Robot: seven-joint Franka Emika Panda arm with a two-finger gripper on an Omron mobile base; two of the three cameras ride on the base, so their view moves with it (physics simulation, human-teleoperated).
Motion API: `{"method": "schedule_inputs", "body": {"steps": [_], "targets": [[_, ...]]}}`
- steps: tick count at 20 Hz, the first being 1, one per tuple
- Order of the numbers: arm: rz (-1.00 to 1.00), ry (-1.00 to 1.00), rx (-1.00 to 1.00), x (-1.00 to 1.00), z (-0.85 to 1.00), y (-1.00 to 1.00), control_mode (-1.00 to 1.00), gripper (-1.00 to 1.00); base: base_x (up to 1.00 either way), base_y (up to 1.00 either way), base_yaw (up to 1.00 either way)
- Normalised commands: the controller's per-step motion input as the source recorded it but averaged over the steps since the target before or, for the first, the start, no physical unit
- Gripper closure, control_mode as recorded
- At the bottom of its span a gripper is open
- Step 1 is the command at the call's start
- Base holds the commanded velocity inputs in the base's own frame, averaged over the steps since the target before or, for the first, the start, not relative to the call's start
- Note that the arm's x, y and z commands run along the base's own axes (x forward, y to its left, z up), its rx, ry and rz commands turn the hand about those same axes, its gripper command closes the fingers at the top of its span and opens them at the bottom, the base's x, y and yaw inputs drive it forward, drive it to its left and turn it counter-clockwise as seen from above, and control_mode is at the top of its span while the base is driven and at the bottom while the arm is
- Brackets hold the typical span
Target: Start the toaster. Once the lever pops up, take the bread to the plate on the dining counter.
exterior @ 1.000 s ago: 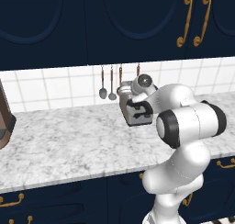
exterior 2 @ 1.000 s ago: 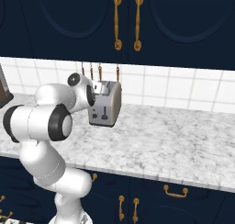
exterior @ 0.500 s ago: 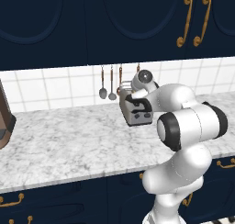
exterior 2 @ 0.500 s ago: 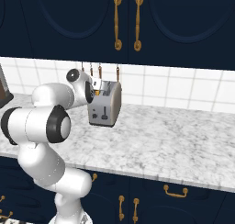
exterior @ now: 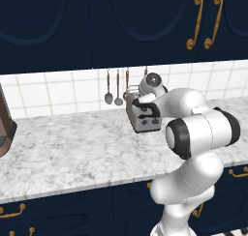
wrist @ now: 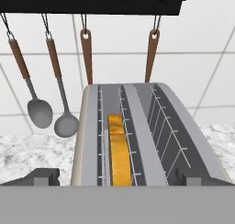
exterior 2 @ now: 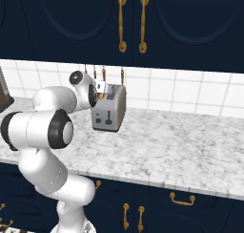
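The tool (wrist: pixel 117 176) stands with its jaws wide apart and nothing between them, poised over the toaster (wrist: pixel 147 136) and looking down into the slots. Over the last second the hand has only risen slightly above the toaster's top, while the toaster itself has not shifted on the tabletop (exterior: pixel 72 148). That reads as lining up over the appliance, either for the push on the lever (exterior 2: pixel 109 117) or for lifting the slice; the lever looks already pressed, so lifting likely comes next, once it pops up.

The bread (wrist: pixel 118 154) sits upright in the left slot in the hand view, only its golden top edge visible; the other slot is empty. In the left base view the wrist covers the toaster's top and part of its face. In the right base view the lever is a small dark mark, low in its slot. The utensils (wrist: pixel 46 113) hang on the wall just behind.
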Motion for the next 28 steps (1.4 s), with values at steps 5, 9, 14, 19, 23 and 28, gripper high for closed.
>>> {"method": "schedule_inputs", "body": {"steps": [5,9,14,19,23,28], "targets": [[0.0,0.0,0.0,0.0,0.0,0.0,-1.0,-1.0,0.0,0.0,0.0],[0.0,0.0,0.0,0.0,0.0,0.0,-1.0,-1.0,0.0,0.0,0.0],[0.0,0.0,0.0,0.0,0.0,0.0,-1.0,-1.0,0.0,0.0,0.0],[0.0,0.0,0.0,0.0,0.0,0.0,-1.0,-1.0,0.0,0.0,0.0],[0.0,0.0,0.0,0.0,0.0,0.0,-1.0,-1.0,0.0,0.0,0.0],[0.0,0.0,0.0,0.0,0.0,0.0,-1.0,-1.0,0.0,0.0,0.0]]}}
